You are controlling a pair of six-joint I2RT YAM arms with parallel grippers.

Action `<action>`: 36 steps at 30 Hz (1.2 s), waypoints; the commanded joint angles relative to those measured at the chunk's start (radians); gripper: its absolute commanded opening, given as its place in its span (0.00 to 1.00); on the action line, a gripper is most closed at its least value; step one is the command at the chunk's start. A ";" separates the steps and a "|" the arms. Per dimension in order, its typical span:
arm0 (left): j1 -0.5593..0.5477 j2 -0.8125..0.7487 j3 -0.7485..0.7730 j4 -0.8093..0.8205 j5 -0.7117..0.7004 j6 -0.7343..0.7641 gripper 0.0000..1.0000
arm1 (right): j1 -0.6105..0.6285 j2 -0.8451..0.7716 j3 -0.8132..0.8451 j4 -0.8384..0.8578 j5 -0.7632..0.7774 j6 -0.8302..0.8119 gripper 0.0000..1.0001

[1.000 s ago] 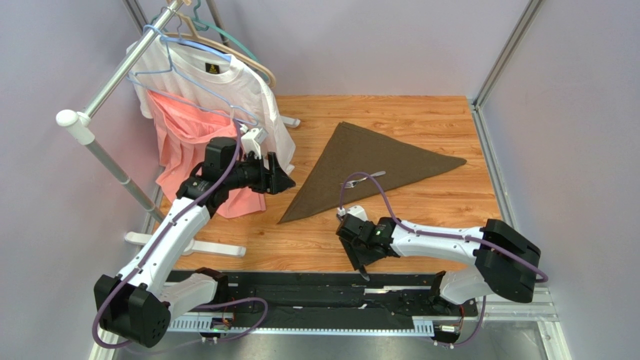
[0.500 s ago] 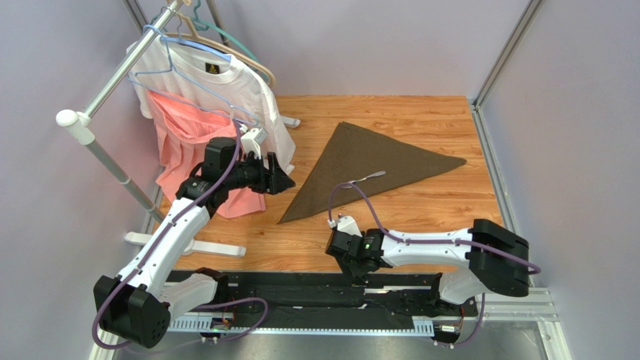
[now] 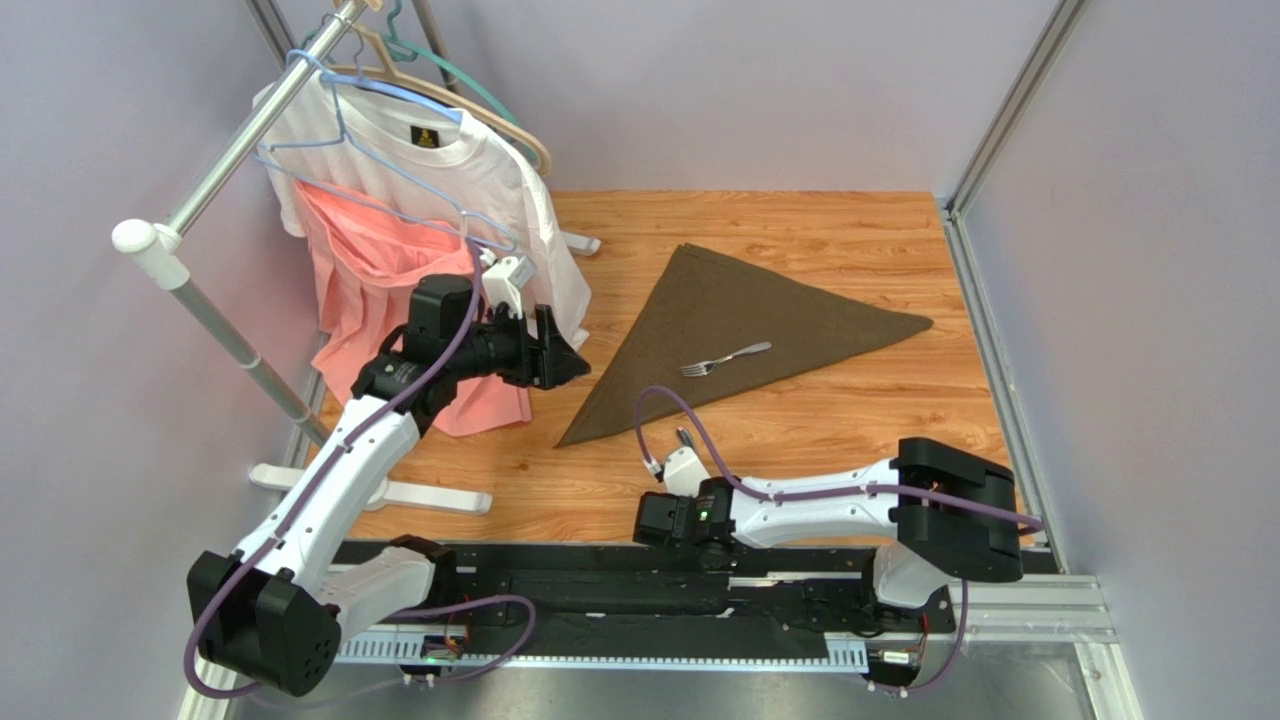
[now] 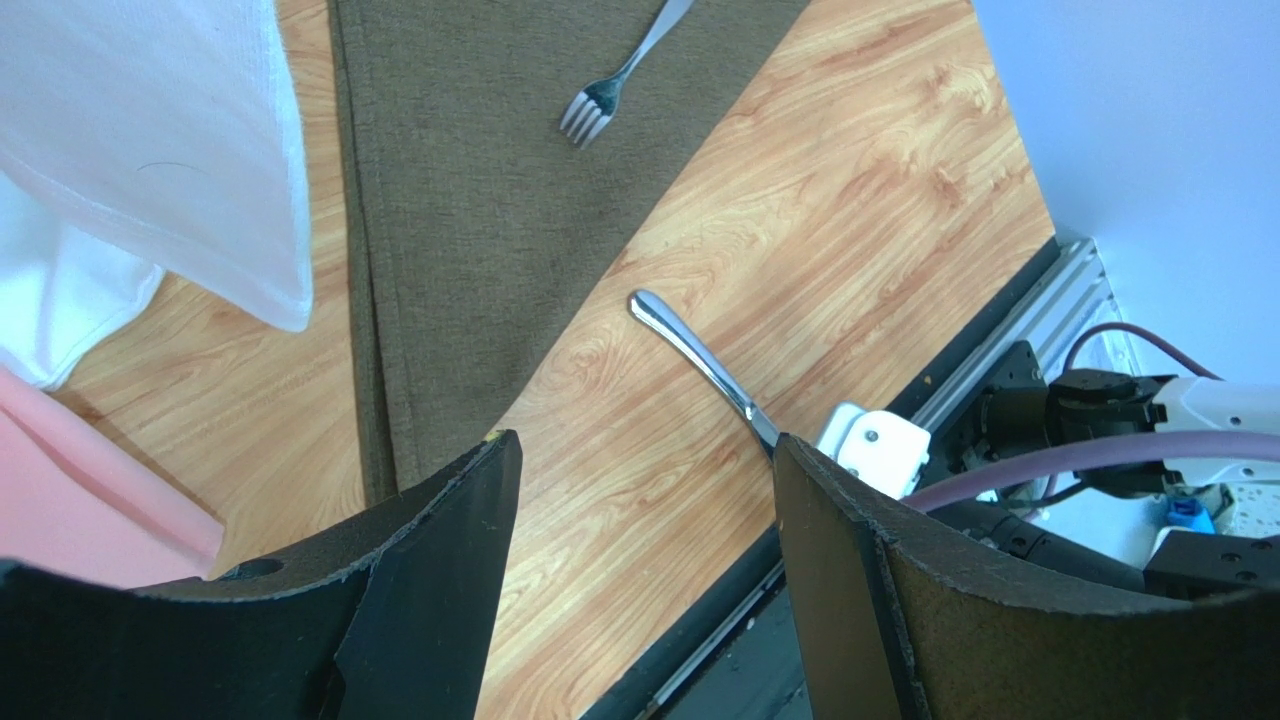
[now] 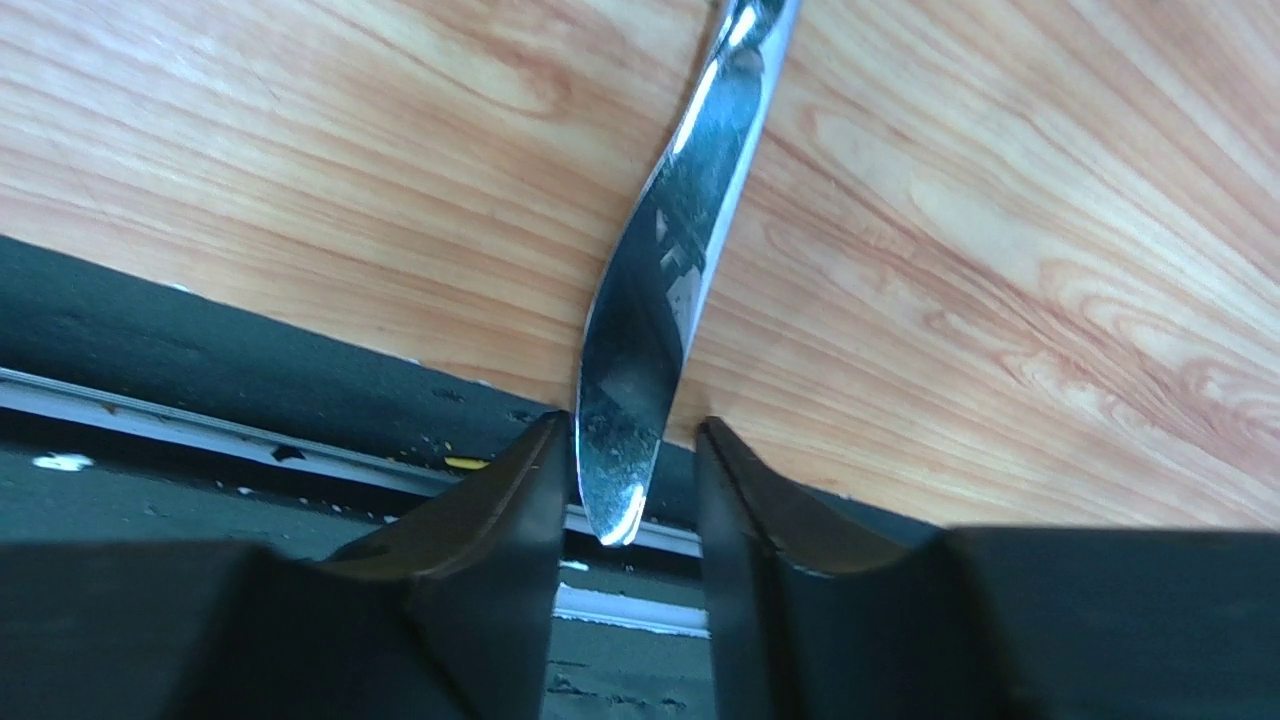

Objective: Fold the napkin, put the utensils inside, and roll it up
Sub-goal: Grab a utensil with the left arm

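Wood-grain table, top view.

- **Left tool**: hangs at 9 o'clock, jaws wide and holding nothing, just off the left edge of the napkin.
- **Right tool**: at 6 o'clock by the near edge, straddling the blade tip of the knife. Jaws stand narrow, but I cannot tell whether they pinch it yet.
- **Fork**: lies on the napkin, which is a folded triangle at 1 o'clock.

**Risk**
- The hold sits on the very tip of a slick, tapering blade. On lifting, the knife may squirt out or droop handle-down, then slide onto the black rail.
- When the knife is carried in, the cable could drag the fork or rumple the fold.

**Versus one second back**
- Left arm is unchanged.
- Right tool has shifted toward the near edge and its jaws have narrowed.
- The cable loop has cleared the fork.
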 commanded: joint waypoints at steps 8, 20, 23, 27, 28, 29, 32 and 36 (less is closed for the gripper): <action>0.009 -0.027 -0.003 0.017 0.021 0.017 0.72 | 0.089 0.082 0.068 -0.093 0.102 0.096 0.26; 0.009 -0.042 -0.014 0.042 0.047 0.013 0.72 | 0.128 0.023 0.130 -0.215 0.203 0.102 0.15; 0.009 -0.041 -0.014 0.045 0.052 0.014 0.72 | 0.123 -0.025 0.110 -0.186 0.211 0.086 0.14; 0.009 -0.041 -0.014 0.046 0.056 0.016 0.72 | 0.117 -0.025 0.082 -0.169 0.202 0.080 0.22; 0.009 -0.041 -0.014 0.046 0.056 0.016 0.72 | 0.117 -0.023 0.081 -0.165 0.191 0.069 0.34; 0.009 -0.038 -0.014 0.043 0.058 0.016 0.72 | 0.120 -0.032 0.071 -0.154 0.159 0.055 0.38; 0.009 -0.035 -0.012 0.043 0.061 0.016 0.72 | 0.125 -0.068 0.019 -0.087 0.099 0.033 0.49; 0.009 -0.036 -0.012 0.040 0.053 0.016 0.72 | 0.113 -0.103 -0.028 -0.027 0.087 0.026 0.53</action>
